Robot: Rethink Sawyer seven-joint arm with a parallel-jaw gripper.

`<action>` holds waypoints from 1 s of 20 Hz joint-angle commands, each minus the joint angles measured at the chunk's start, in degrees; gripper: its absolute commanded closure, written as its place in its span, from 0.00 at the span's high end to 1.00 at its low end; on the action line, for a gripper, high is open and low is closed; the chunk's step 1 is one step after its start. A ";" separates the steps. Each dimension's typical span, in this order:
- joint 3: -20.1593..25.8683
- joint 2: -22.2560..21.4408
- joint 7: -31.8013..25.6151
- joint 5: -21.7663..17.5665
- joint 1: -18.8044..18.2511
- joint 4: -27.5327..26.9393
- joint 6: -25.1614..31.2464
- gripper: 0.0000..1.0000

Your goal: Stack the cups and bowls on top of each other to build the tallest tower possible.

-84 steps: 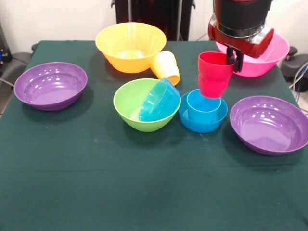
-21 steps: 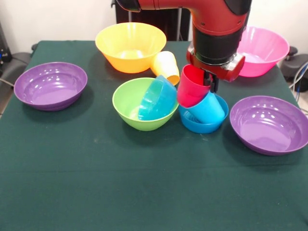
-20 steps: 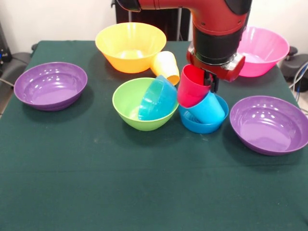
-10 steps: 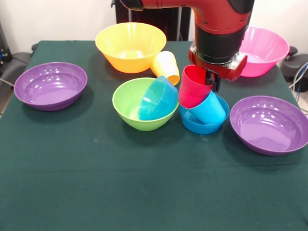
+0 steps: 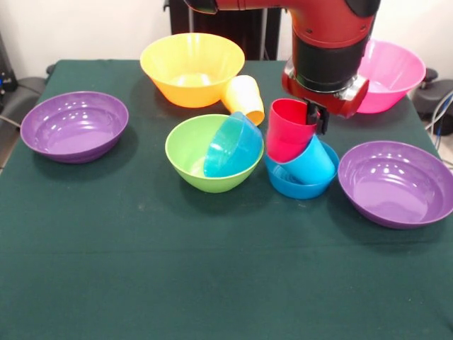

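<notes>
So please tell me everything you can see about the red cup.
The red cup is a small glossy plastic tumbler. It is tilted, mouth up and leaning toward the pink bowl. The end effector grips its rim on that side. Its base sits in the mouth of the blue cup, which lies tipped inside a small blue bowl. It is beside the green bowl.

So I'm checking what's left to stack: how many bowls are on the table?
7: orange-yellow bowl and pink bowl at the far side, a purple bowl left, another right, lime green bowl centre holding a tilted blue bowl, another blue under the cups.
</notes>
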 commanded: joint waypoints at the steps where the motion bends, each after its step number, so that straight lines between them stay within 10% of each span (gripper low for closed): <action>1: 5.10 -0.46 -4.65 -0.81 2.12 0.26 1.40 0.00; 20: 4.17 -1.12 -2.86 -0.08 2.62 2.10 0.73 0.00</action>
